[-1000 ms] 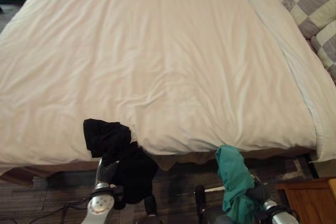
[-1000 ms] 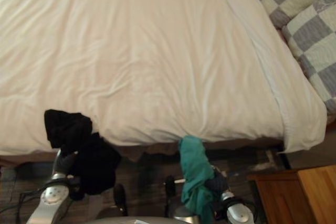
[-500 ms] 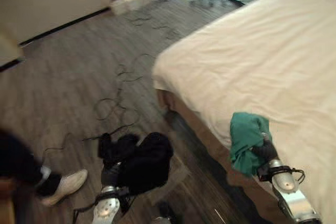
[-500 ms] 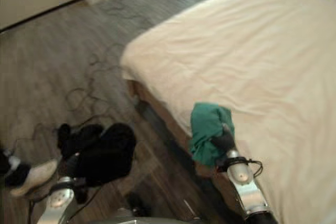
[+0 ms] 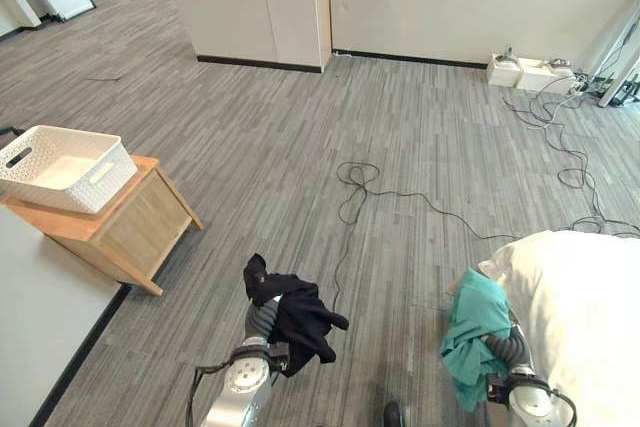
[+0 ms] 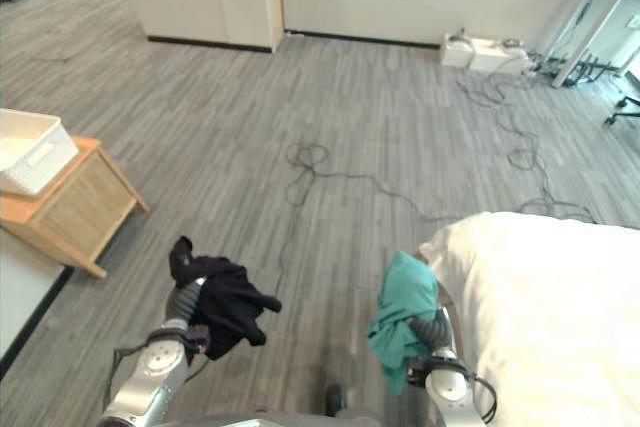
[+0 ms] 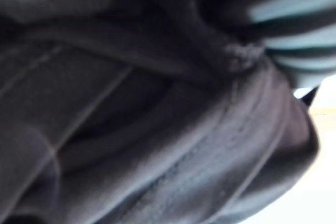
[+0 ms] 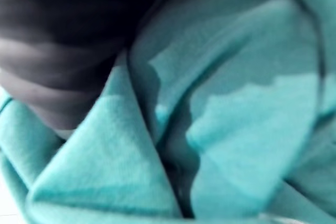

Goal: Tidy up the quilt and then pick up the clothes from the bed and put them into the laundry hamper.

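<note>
A black garment (image 5: 300,319) hangs bunched from my left hand (image 5: 259,318), held above the grey floor; in the left wrist view its dark folds (image 7: 157,129) lie right against the hand's ribbed cover. My right hand (image 5: 501,349) holds up a teal garment (image 5: 472,332), whose folds (image 8: 236,129) press close in the right wrist view. The cream quilt (image 5: 590,297) covers the bed corner at the lower right, beside the teal garment. A white perforated hamper (image 5: 62,167) sits on a low wooden cabinet (image 5: 125,232) at the far left.
Black cables (image 5: 360,182) loop across the grey plank floor between me and the wall. White boxes (image 5: 525,72) lie by the back wall at the right. A pale partition (image 5: 250,7) stands at the back. A white surface (image 5: 40,307) borders the lower left.
The whole view has swung left, away from the bed and onto open floor, bringing the hamper into sight. Both hands still carry their garments.
</note>
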Motion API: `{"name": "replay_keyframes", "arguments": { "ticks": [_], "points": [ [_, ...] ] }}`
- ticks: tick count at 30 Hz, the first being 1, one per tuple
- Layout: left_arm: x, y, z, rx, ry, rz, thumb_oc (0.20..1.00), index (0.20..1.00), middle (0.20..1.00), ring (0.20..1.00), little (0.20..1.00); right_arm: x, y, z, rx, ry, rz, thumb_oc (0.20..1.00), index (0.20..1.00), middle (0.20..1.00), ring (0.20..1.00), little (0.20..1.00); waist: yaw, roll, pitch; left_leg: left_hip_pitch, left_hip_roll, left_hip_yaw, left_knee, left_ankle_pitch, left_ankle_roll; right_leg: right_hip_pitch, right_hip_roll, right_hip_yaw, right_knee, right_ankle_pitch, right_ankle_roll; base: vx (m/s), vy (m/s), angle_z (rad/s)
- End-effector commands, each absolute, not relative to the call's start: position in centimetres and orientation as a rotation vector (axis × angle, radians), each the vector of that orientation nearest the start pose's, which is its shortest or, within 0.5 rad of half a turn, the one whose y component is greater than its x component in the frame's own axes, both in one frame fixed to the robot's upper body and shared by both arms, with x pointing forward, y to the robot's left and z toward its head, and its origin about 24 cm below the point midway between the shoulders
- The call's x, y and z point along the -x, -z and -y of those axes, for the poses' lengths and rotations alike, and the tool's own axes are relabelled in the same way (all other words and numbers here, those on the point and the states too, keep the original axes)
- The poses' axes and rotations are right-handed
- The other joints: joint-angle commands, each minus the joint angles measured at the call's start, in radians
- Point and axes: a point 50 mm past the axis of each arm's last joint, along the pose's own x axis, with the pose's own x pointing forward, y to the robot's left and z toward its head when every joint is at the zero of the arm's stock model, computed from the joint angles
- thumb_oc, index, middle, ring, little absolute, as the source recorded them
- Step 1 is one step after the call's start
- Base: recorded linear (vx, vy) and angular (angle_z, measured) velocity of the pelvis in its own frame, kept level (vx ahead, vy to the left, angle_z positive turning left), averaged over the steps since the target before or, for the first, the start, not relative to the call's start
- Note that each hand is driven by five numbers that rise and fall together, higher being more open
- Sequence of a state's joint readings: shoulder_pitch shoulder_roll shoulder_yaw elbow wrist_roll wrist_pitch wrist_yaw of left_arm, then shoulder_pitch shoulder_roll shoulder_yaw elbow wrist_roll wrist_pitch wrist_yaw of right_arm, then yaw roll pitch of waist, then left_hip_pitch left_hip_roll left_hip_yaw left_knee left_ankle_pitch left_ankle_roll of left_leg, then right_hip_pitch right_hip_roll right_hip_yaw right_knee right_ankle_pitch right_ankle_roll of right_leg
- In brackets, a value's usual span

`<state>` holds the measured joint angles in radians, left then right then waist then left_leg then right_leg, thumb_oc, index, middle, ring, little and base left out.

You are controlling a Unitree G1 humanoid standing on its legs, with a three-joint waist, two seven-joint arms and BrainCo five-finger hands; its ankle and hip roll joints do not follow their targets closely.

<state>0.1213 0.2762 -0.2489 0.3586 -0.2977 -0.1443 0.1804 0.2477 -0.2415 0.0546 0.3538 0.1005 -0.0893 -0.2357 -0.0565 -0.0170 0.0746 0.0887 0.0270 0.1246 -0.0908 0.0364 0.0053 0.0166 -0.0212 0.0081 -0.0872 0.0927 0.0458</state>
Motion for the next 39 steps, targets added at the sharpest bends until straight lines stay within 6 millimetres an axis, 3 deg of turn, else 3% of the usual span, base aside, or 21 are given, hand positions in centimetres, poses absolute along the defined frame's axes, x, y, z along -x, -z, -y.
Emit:
{"name": "replay_keyframes", "arguments": {
  "ticks": [1,5,8,10,12,14,18,19,22,23,25,28,29,30,31,32,33,35,37,38,39],
  "points": [
    [-25.5,4.3,-12.4,-0.176,0.092,-0.306,0.2,0.2,0.2,0.2,0.2,-19.6,5.6,24.0,0.37,0.278,-0.396,0.2,0.2,0.2,0.2,0.2,0.037,0.047,0.139,-0.05,-0.059,-0.137,0.004,-0.081,-0.003,-0.022,0.018,-0.052,0.133,-0.168,0.07,0.12,-0.113,0.28],
    [-25.9,3.6,-12.5,-0.171,0.101,-0.268,0.2,0.2,0.2,0.2,0.2,-19.6,4.9,24.3,0.429,0.209,-0.362,0.2,0.2,0.2,0.2,0.2,0.041,0.043,0.137,-0.017,-0.043,-0.134,0.011,-0.082,-0.028,0.008,0.027,-0.037,0.065,-0.171,0.047,0.14,-0.151,0.1],
    [-26.6,2.4,-11.6,-0.165,0.133,-0.215,0.2,0.2,0.2,0.2,0.2,-20.8,3.4,25.2,0.482,0.195,-0.294,0.2,0.2,0.2,0.2,0.2,0.067,0.025,0.188,-0.138,-0.029,-0.12,0.276,-0.073,-0.069,0.061,0.018,-0.048,0.025,-0.166,0.026,0.05,-0.137,-0.12],
    [-26.8,2.3,-11.4,-0.203,0.137,-0.208,0.2,0.2,0.2,0.2,0.2,-21.4,3.0,25.2,0.497,0.187,-0.28,0.2,0.2,0.2,0.2,0.2,0.083,0.021,0.205,-0.187,-0.041,-0.149,0.366,-0.068,-0.062,0.087,0.02,-0.047,0.016,-0.178,0.014,0.16,-0.078,0.05],
    [-26.2,2.9,-11.5,-0.207,0.137,-0.224,0.2,0.2,0.2,0.2,0.2,-21.4,3.0,25.0,0.512,0.16,-0.282,0.2,0.2,0.2,0.2,0.2,0.111,0.015,0.192,-0.185,-0.079,-0.182,0.299,-0.124,-0.035,0.107,0.03,-0.022,0.021,-0.207,0.015,0.33,-0.05,-0.33],
    [-25.9,3.0,-11.4,-0.207,0.146,-0.23,0.2,0.2,0.2,0.2,0.2,-21.2,3.1,25.1,0.519,0.159,-0.289,0.2,0.2,0.2,0.2,0.2,0.115,0.012,0.185,-0.178,-0.081,-0.168,0.252,-0.117,-0.026,0.112,0.027,-0.029,0.025,-0.22,0.019,0.29,-0.022,-0.53],
    [-25.8,3.0,-11.0,-0.206,0.162,-0.229,0.2,0.2,0.2,0.2,0.2,-21.5,2.7,25.7,0.538,0.166,-0.29,0.2,0.2,0.2,0.2,0.2,0.135,0.022,0.174,-0.3,-0.075,-0.01,0.128,-0.006,-0.032,0.171,0.026,-0.072,0.0,-0.267,0.027,0.35,0.005,0.06],
    [-25.8,3.0,-11.0,-0.206,0.163,-0.229,0.2,0.2,0.2,0.2,0.2,-21.5,2.7,25.7,0.538,0.166,-0.29,0.2,0.2,0.2,0.2,0.2,0.136,0.022,0.174,-0.3,-0.075,-0.01,0.127,-0.006,-0.032,0.171,0.026,-0.071,0.0,-0.267,0.027,0.47,0.02,0.11],
    [-25.7,3.0,-11.2,-0.183,0.139,-0.228,0.2,0.2,0.2,0.2,0.2,-21.9,2.6,25.5,0.544,0.176,-0.282,0.2,0.2,0.2,0.2,0.2,0.157,0.031,0.166,-0.379,-0.058,0.138,0.022,0.021,-0.038,0.247,0.018,-0.093,0.001,-0.302,0.05,0.58,0.034,-0.17],
    [-25.4,3.2,-11.4,-0.169,0.13,-0.237,0.2,0.2,0.2,0.2,0.2,-21.7,2.8,25.3,0.536,0.171,-0.289,0.2,0.2,0.2,0.2,0.2,0.161,0.033,0.15,-0.355,-0.056,0.136,0.009,0.027,-0.026,0.259,0.018,-0.09,0.009,-0.309,0.057,0.9,0.049,-0.36],
    [-24.4,4.3,-11.9,-0.149,0.097,-0.29,0.2,0.2,0.2,0.2,0.2,-19.7,4.7,24.0,0.493,0.144,-0.352,0.2,0.2,0.2,0.2,0.2,0.164,0.01,0.138,-0.313,-0.085,0.123,0.016,0.058,0.011,0.28,-0.007,-0.082,0.119,-0.287,0.078,0.75,0.065,-0.08],
    [-24.9,4.2,-12.3,-0.157,0.074,-0.295,0.2,0.2,0.2,0.2,0.2,-18.0,5.3,23.4,0.487,0.091,-0.387,0.2,0.2,0.2,0.2,0.2,0.129,-0.019,0.157,-0.208,-0.124,0.122,0.015,0.008,0.045,0.171,-0.047,-0.075,0.47,-0.054,0.214,0.65,0.159,0.1],
    [-25.5,3.5,-12.9,-0.202,0.073,-0.263,0.2,0.2,0.2,0.2,0.2,-17.4,5.4,23.6,0.507,0.079,-0.395,0.2,0.2,0.2,0.2,0.2,0.09,0.034,0.176,-0.124,-0.09,0.102,0.004,-0.02,0.055,0.054,-0.047,-0.078,0.679,0.045,0.211,0.64,0.175,0.22],
    [-25.5,3.5,-12.9,-0.202,0.073,-0.263,0.2,0.2,0.2,0.2,0.2,-17.4,5.4,23.6,0.507,0.079,-0.396,0.2,0.2,0.2,0.2,0.2,0.086,0.025,0.178,-0.119,-0.102,0.099,0.004,-0.024,0.057,0.055,-0.058,-0.08,0.692,0.032,0.213,0.8,0.153,0.51],
    [-25.8,3.1,-13.0,-0.216,0.065,-0.242,0.2,0.2,0.2,0.2,0.2,-17.1,5.5,23.4,0.503,0.071,-0.399,0.2,0.2,0.2,0.2,0.2,0.057,0.075,0.203,-0.056,-0.069,0.057,0.004,-0.06,0.056,-0.067,-0.065,-0.1,0.758,-0.027,0.165,0.41,0.036,0.69],
    [-25.8,3.1,-13.0,-0.216,0.065,-0.242,0.2,0.2,0.2,0.2,0.2,-17.1,5.5,23.4,0.503,0.071,-0.399,0.2,0.2,0.2,0.2,0.2,0.05,0.067,0.206,-0.052,-0.079,0.051,0.004,-0.061,0.057,-0.065,-0.076,-0.104,0.77,-0.039,0.166,0.84,-0.028,0.6],
    [-26.0,3.0,-12.6,-0.217,0.075,-0.236,0.2,0.2,0.2,0.2,0.2,-17.2,5.4,22.9,0.494,0.06,-0.386,0.2,0.2,0.2,0.2,0.2,0.016,0.092,0.217,0.007,-0.067,-0.006,0.004,-0.095,0.042,-0.175,-0.055,-0.114,0.709,-0.112,0.115,0.46,-0.075,0.43],
    [-26.0,3.0,-12.6,-0.216,0.075,-0.236,0.2,0.2,0.2,0.2,0.2,-17.2,5.4,22.9,0.494,0.06,-0.386,0.2,0.2,0.2,0.2,0.2,0.005,0.089,0.222,0.014,-0.071,-0.016,0.004,-0.098,0.042,-0.165,-0.061,-0.123,0.712,-0.121,0.116,0.44,-0.103,0.71],
    [-26.1,2.9,-12.2,-0.211,0.096,-0.229,0.2,0.2,0.2,0.2,0.2,-17.5,5.2,23.0,0.482,0.074,-0.377,0.2,0.2,0.2,0.2,0.2,-0.039,0.087,0.221,0.071,-0.072,-0.082,0.004,-0.145,0.011,-0.224,-0.051,-0.094,0.39,-0.14,0.108,0.86,-0.319,1.1],
    [-26.0,3.4,-12.0,-0.207,0.101,-0.252,0.2,0.2,0.2,0.2,0.2,-17.8,5.2,22.9,0.485,0.081,-0.381,0.2,0.2,0.2,0.2,0.2,-0.063,0.08,0.213,0.123,-0.064,-0.127,0.004,-0.196,-0.011,-0.271,-0.08,-0.053,0.104,-0.078,0.128,1.01,-0.419,1.03],
    [-25.9,3.8,-12.3,-0.211,0.087,-0.268,0.2,0.2,0.2,0.2,0.2,-17.8,5.3,22.9,0.49,0.081,-0.388,0.2,0.2,0.2,0.2,0.2,-0.081,0.085,0.218,0.162,-0.049,-0.146,0.004,-0.227,-0.023,-0.308,-0.092,-0.049,0.0,-0.034,0.145,0.97,-0.428,1.51]
  ]
}}
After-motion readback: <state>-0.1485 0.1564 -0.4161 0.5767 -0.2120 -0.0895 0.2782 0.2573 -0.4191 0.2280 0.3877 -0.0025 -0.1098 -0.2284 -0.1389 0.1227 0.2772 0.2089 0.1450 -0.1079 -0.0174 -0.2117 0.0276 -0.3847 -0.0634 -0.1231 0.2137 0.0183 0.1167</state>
